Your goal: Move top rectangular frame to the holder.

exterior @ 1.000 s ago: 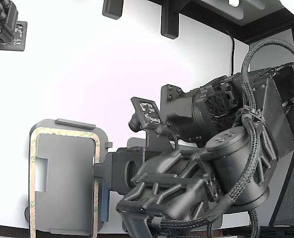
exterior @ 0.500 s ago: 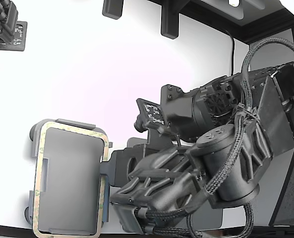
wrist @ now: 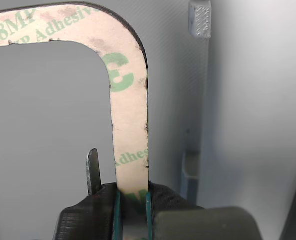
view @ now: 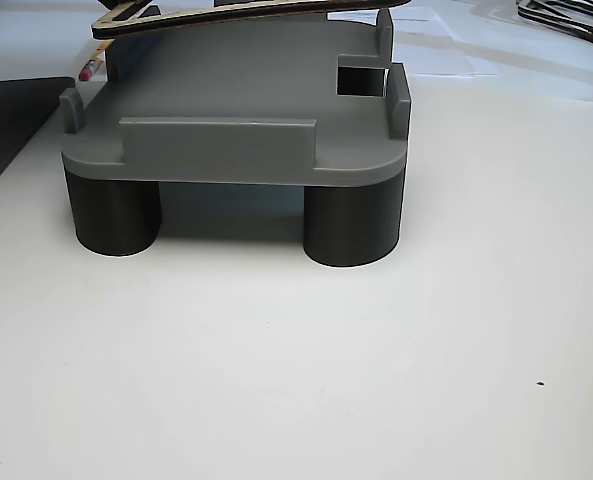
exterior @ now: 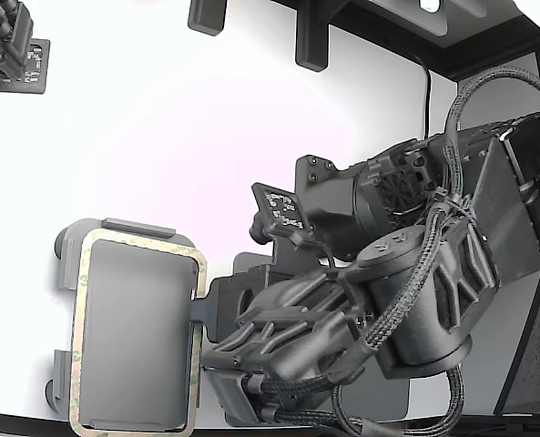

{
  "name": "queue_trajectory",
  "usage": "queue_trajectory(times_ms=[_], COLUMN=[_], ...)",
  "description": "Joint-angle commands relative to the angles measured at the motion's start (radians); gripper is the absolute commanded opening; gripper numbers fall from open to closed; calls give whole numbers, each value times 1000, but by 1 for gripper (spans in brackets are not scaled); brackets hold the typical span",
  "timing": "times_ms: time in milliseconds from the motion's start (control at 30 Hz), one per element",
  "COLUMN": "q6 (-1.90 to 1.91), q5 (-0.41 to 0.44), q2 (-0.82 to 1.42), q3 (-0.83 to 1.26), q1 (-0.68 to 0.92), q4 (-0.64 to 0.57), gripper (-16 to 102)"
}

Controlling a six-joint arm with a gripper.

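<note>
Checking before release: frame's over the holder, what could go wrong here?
1. The frame is tilted above the holder, not seated; it may land on the raised tabs.
2. The fingers pinch only one thin side, so it could twist.
3. The frame's printed face reads "Adhesive"; it might stick on release.

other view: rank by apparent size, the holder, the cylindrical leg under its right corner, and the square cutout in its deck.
1. holder, widest by far.
2. cylindrical leg, nearer the camera, so it may read a bit large.
3. square cutout, smallest, though it is farther back.
</note>
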Motion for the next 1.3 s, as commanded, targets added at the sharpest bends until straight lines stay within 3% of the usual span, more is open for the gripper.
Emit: queue_trajectory(times_ms=[0,1267], q6=[2,-41], q5=[3,-14], q2=[29,17], q3=[-14,63], q1=[-18,-51], q4=[9,-38], gripper=[-12,-12])
